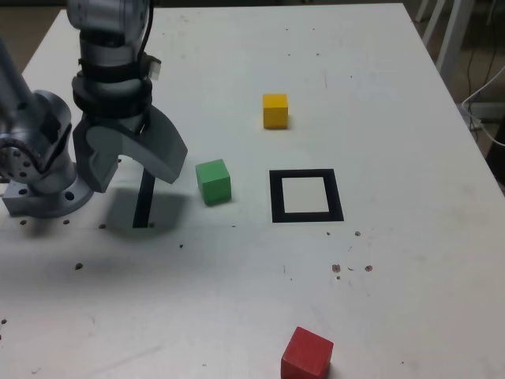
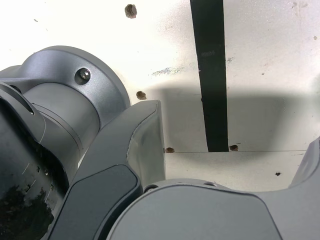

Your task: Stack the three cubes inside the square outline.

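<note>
**Inspector A:** Black tape forms the square outline [image 1: 306, 196]: a thick frame with a white centre, flat on the white table [image 1: 394, 300], nothing inside it. I take it as the reference.

**Inspector B:** Cube positions?

**Inspector A:** Three small solid-coloured blocks, all apart from one another. The green cube [image 1: 213, 181] sits just beside the outline on the exterior view's left, turned slightly askew to the frame. The yellow cube [image 1: 275, 110] stands near the outline on its far side, toward the frame's left edge. The red cube [image 1: 306, 354] lies well apart on the near side, at the picture's lower edge. None is stacked.

**Inspector B:** Gripper?

**Inspector A:** The gripper [image 1: 134, 166], grey, hangs pointing down, beyond the green cube from the outline. Its jaws are spread wide and hold nothing. Below it runs a straight black strip [image 2: 212, 75], confirmed in the wrist view, where it ends at a thin seam in the tabletop.

**Inspector B:** Surface condition?

**Inspector A:** Scattered dark specks and small holes.
</note>
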Action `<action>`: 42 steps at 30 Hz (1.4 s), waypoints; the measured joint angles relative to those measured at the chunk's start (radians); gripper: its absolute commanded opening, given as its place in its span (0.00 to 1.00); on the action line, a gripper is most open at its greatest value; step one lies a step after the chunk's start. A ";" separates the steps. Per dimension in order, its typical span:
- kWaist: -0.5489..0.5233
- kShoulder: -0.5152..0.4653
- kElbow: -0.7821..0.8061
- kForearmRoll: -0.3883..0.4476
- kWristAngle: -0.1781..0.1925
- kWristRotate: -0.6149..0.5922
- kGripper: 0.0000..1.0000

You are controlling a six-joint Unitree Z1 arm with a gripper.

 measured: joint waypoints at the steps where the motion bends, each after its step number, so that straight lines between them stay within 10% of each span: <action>1: 0.000 0.000 0.000 0.000 0.000 0.000 0.99; 25: -0.003 0.035 -0.015 0.013 -0.011 -0.006 0.99; 42: -0.204 0.119 -0.198 0.093 -0.027 -0.127 0.99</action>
